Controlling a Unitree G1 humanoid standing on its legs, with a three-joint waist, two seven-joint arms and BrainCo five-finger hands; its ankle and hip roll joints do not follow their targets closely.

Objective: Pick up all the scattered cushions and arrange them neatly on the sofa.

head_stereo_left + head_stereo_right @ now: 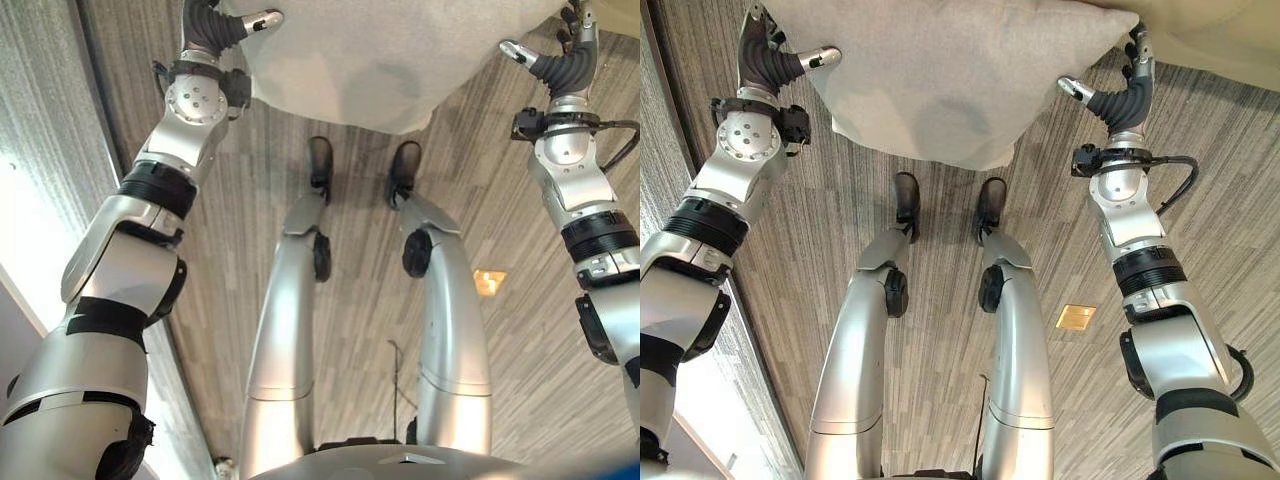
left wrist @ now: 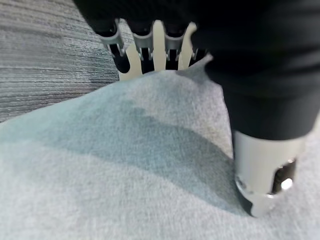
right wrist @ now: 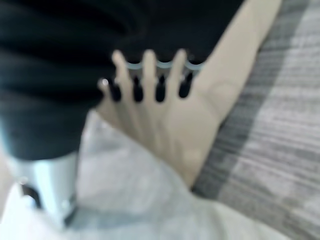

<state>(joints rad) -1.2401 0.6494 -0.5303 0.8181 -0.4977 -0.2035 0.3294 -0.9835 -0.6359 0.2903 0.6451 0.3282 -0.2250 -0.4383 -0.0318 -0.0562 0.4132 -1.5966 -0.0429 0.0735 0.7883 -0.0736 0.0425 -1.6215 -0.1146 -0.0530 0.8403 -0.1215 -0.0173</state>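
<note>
A large light-grey cushion [image 1: 950, 80] is in front of me, between both open hands. My left hand [image 1: 765, 55] is open around its left edge: the thumb [image 2: 265, 170] lies on the top face and the fingers [image 2: 150, 45] reach beneath the edge. At the cushion's right edge my right hand [image 1: 1120, 95] is open the same way, thumb [image 3: 47, 185] on the grey fabric, fingers [image 3: 145, 75] behind it against a beige surface. The cushion's far part runs out of the eye views.
Grey striped carpet [image 1: 1210, 220] covers the floor below. A small brass floor plate [image 1: 1076, 317] sits to my right. A beige upholstered surface [image 1: 1230, 40] shows at the far right. A pale wall strip [image 1: 30, 200] runs along the left.
</note>
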